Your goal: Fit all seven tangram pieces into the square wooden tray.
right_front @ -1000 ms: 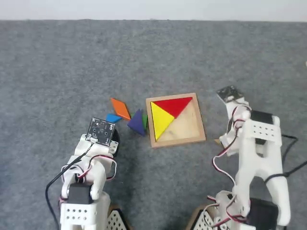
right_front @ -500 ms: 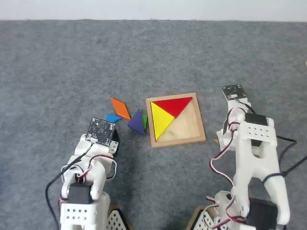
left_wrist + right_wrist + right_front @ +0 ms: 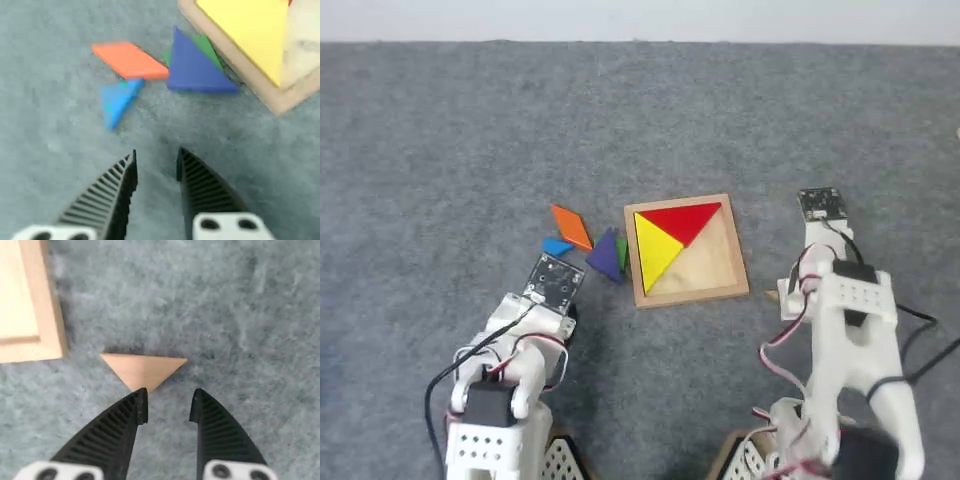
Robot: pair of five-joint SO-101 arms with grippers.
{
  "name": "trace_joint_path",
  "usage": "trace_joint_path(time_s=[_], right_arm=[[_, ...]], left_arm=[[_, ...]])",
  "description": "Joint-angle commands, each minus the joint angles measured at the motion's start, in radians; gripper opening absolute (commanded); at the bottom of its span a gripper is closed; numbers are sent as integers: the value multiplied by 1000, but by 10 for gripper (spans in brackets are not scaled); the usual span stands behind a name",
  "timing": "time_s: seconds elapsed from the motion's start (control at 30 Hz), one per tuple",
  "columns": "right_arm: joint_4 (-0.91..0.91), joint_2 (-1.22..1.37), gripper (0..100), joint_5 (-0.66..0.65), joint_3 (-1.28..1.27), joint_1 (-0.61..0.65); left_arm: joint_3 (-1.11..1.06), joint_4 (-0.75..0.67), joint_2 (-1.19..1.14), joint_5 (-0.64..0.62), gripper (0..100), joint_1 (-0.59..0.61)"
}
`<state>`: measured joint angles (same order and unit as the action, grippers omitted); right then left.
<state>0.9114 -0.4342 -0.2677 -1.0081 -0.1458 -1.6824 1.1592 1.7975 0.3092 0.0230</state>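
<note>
The square wooden tray point(image 3: 737, 262) holds a red triangle point(image 3: 680, 218) and a yellow triangle point(image 3: 655, 248); its near right part is bare wood. Left of it on the carpet lie an orange parallelogram point(image 3: 572, 226), a small blue triangle point(image 3: 557, 246), a purple triangle point(image 3: 606, 256) and a green piece point(image 3: 621, 250) tucked against the rim. My left gripper point(image 3: 156, 157) is open, just short of the blue triangle point(image 3: 116, 102) and the purple triangle point(image 3: 197, 67). My right gripper point(image 3: 170, 394) is open at the tip of a small tan triangle point(image 3: 144, 369) beside the tray's corner point(image 3: 45, 315).
Grey carpet covers the whole table. The left arm point(image 3: 555, 282) stands near the front left, the right arm point(image 3: 840, 290) at the front right of the tray. A pale wall edge runs along the back.
The right gripper has partly closed beside the tray. The left arm's wrist has shifted right and slightly nearer, turning toward the loose pieces.
</note>
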Motion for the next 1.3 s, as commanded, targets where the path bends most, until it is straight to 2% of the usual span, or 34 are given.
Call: trace_joint_path(time_s=[0.0,0.07,0.2,0.3,0.5,0.8,1.03,1.17,1.27], right_arm=[[-54,-232,143,11,-114,-7],[-58,-349,143,9,-184,-7],[-58,-575,143,8,-319,-8],[-53,-722,143,6,-404,-12],[76,-951,143,0,-471,-8],[101,-1113,143,-2,-548,-8],[99,-1113,143,-3,-551,-2],[101,-1113,143,-3,-552,31],[101,-1113,143,-3,-559,31]], left_arm=[[179,-106,20,137,133,107],[274,-98,9,137,133,143],[504,43,-184,137,134,153],[737,170,-479,121,134,153],[1228,391,-1129,-43,135,140],[1580,318,-1697,-318,209,-80],[1618,167,-1953,-417,209,-84],[1618,103,-2050,-427,209,-81],[1618,61,-2108,-427,209,-35]])
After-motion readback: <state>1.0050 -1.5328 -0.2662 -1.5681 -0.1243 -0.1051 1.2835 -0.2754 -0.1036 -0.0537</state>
